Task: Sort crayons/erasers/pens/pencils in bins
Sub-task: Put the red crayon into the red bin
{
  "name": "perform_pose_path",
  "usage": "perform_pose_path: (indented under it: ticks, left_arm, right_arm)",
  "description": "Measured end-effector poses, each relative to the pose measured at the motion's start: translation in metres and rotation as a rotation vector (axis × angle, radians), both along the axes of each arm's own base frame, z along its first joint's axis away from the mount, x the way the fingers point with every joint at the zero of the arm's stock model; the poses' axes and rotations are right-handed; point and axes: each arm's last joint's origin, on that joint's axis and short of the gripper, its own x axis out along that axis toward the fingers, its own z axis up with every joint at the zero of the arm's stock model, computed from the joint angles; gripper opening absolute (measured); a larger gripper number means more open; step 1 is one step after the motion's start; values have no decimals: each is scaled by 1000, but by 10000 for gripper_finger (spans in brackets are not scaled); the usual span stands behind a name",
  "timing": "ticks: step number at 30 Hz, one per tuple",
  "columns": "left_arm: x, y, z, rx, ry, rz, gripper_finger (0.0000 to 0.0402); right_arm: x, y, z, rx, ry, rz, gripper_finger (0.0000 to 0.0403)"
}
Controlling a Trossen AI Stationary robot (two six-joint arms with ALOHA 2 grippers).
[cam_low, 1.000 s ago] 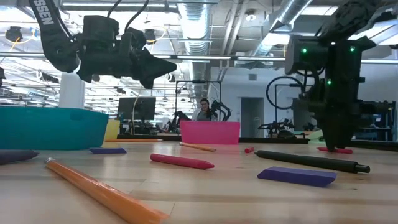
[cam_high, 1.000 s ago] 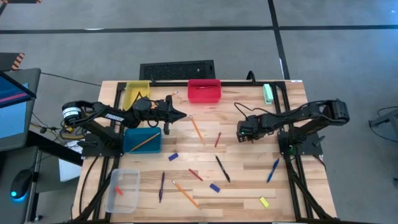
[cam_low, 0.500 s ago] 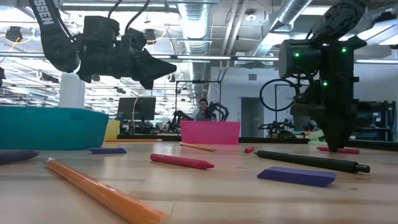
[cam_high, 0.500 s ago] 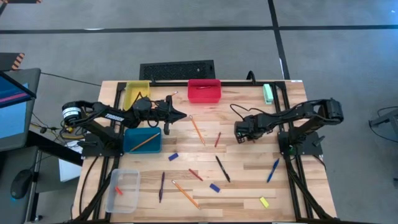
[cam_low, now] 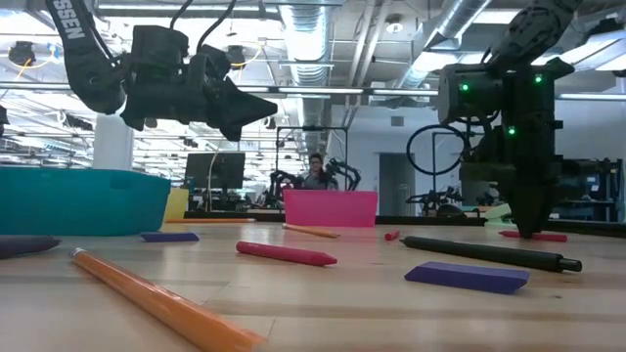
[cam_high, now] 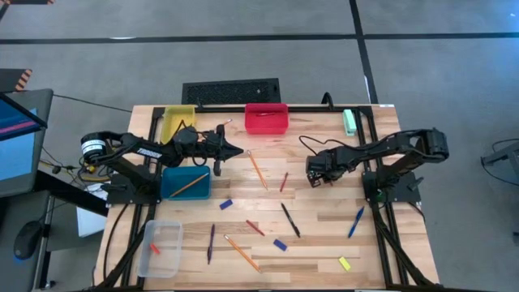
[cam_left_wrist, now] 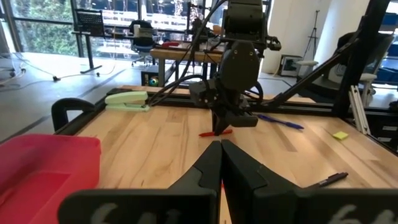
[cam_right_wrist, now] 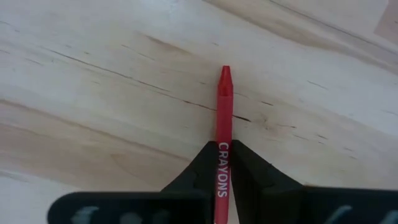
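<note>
The right pincer (cam_right_wrist: 222, 163) is closed around a red crayon (cam_right_wrist: 222, 118) lying on the tabletop (cam_right_wrist: 93, 93), while the left pincer (cam_left_wrist: 220, 148), fingers together and empty, hovers beside the teal bin (cam_high: 185, 183).

A pale wooden counter (cam_high: 324, 235) with light grain carries four small plastic bins: a yellow rectangular tub (cam_high: 177, 122), a red rectangular tub (cam_high: 267, 118) that looks pink-red in the low view (cam_low: 330, 207), a teal-blue tub (cam_high: 185, 183) with an orange pencil (cam_high: 189, 184) inside, and a clear see-through tub (cam_high: 159, 247) with a small red piece in it. The red wax crayon (cam_right_wrist: 222, 143) between the dark fingers of the right pincer (cam_right_wrist: 222, 163) bears white lettering reading CRAYONS. A purple-blue rectangular eraser block (cam_low: 468, 276), a small yellow eraser block (cam_high: 345, 263), a blue pen (cam_high: 356, 221) and a black pen (cam_high: 289, 220) lie scattered. A pale green stapler (cam_high: 349, 122) sits at the counter's edge. Both arms are dark.
</note>
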Motion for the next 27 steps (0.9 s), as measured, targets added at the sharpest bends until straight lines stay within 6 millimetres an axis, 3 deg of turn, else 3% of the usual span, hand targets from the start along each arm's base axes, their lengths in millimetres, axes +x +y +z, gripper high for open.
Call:
perform_pose_path:
  ticks: [27]
  left_arm:
    - [-1, 2, 0, -6, 0, 7, 0]
  right_arm:
    - [9, -5, 39, -80, -342, 129, 41]
